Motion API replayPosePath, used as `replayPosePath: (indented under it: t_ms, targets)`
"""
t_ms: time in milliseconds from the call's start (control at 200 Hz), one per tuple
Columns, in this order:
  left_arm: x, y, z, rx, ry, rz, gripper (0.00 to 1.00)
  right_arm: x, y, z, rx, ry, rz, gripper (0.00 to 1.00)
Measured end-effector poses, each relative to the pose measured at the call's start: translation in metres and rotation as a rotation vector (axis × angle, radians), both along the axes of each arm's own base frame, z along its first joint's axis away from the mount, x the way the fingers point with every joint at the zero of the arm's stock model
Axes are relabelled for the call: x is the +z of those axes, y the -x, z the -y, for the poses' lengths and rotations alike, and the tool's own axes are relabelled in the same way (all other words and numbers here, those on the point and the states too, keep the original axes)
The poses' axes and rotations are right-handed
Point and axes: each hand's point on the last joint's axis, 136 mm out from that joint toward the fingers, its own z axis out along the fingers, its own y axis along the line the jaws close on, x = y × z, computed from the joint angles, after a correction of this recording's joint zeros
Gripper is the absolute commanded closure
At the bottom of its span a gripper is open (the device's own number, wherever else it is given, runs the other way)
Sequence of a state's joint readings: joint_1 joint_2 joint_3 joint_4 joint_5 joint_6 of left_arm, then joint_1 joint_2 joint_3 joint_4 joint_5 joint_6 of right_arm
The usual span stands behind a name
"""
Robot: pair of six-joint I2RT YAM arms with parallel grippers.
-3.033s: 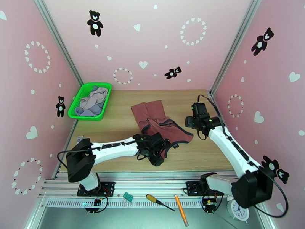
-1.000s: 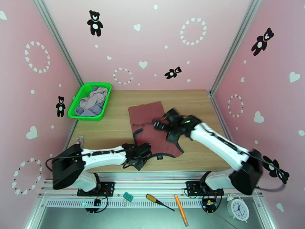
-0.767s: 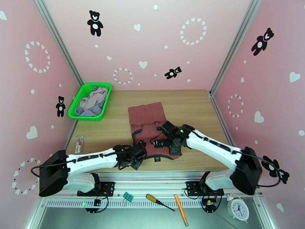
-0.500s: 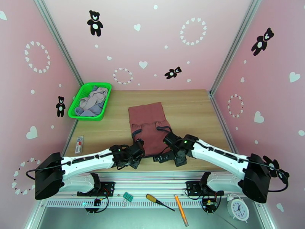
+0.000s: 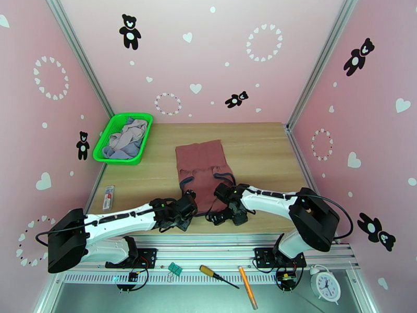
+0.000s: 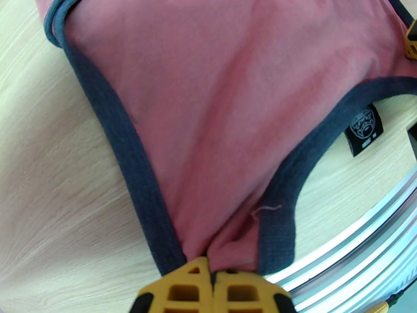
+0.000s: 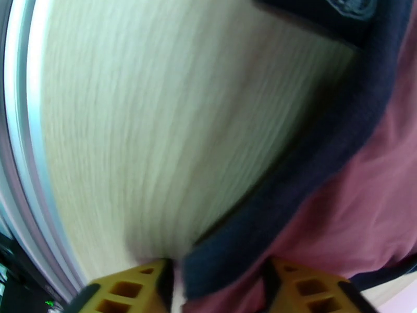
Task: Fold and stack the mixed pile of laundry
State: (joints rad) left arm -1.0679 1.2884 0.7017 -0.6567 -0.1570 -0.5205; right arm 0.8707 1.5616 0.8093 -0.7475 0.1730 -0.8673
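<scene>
Left claw point(image 6: 212, 271) pinches the rust-red top point(image 6: 219, 100); right claw point(image 7: 219, 288) straddles its dark trim point(image 7: 292, 194).

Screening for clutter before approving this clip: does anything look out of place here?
Yes: a small white-and-red item lies at the left edge of the table, unrelated to laundry. A screwdriver, orange stick and clock sit on the near ledge. The top lies spread out.
</scene>
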Motion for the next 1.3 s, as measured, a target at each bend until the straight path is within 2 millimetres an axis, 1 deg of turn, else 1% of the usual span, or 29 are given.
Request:
replayPosePath:
  t_ms: [30,45,50,60,170,270,365,461,551,641,706,771,811,856,951,1036,1131,1196,1301]
  targets:
    - [0.000,0.000,0.000,0.000,0.000,0.001,1.00,0.000,-0.002,0.000,0.001,0.001,0.011,0.86]
    - [0.000,0.000,0.000,0.000,0.000,0.001,1.00,0.000,-0.003,-0.001,0.009,0.000,0.014,0.94]
    - [0.000,0.000,0.000,0.000,0.000,0.001,1.00,0.001,-0.004,-0.001,0.011,-0.001,0.017,0.94]
    - [0.000,0.000,0.000,0.000,0.000,0.000,1.00,0.001,-0.005,-0.001,0.003,0.000,0.024,1.00]
    - [0.004,-0.001,-0.001,0.005,0.000,0.006,1.00,0.007,-0.018,-0.006,-0.004,-0.015,0.076,1.00]
    - [0.018,-0.009,-0.001,0.027,0.008,0.029,1.00,0.022,-0.033,-0.012,-0.024,-0.048,0.125,1.00]
    - [0.038,-0.024,-0.002,0.069,0.031,0.063,1.00,0.049,-0.056,-0.023,-0.071,-0.122,0.195,1.00]
    - [0.065,-0.044,-0.002,0.120,0.077,0.101,1.00,0.085,-0.085,-0.033,-0.129,-0.219,0.273,1.00]
    - [0.095,-0.067,-0.002,0.157,0.117,0.146,1.00,0.122,-0.117,-0.042,-0.185,-0.317,0.350,1.00]
    - [0.127,-0.091,-0.003,0.178,0.141,0.193,1.00,0.156,-0.145,-0.046,-0.231,-0.390,0.416,1.00]
    - [0.145,-0.112,-0.005,0.192,0.143,0.225,1.00,0.175,-0.167,-0.050,-0.255,-0.428,0.458,1.00]
    - [0.158,-0.135,-0.009,0.208,0.125,0.249,1.00,0.184,-0.189,-0.054,-0.279,-0.447,0.488,1.00]
    - [0.161,-0.149,-0.012,0.216,0.106,0.258,1.00,0.187,-0.203,-0.056,-0.290,-0.452,0.504,1.00]
    - [0.162,-0.164,-0.016,0.221,0.078,0.265,1.00,0.184,-0.217,-0.060,-0.301,-0.453,0.512,1.00]
    - [0.156,-0.193,-0.022,0.230,0.019,0.256,1.00,0.171,-0.244,-0.064,-0.328,-0.443,0.513,1.00]
    - [0.144,-0.218,-0.028,0.234,-0.029,0.235,1.00,0.155,-0.266,-0.070,-0.351,-0.432,0.508,1.00]
    - [0.130,-0.244,-0.033,0.235,-0.072,0.215,1.00,0.140,-0.286,-0.077,-0.364,-0.426,0.507,1.00]
    - [0.121,-0.259,-0.036,0.232,-0.095,0.205,1.00,0.133,-0.298,-0.081,-0.371,-0.426,0.512,1.00]
    - [0.109,-0.280,-0.040,0.227,-0.124,0.194,1.00,0.127,-0.318,-0.090,-0.376,-0.432,0.527,1.00]
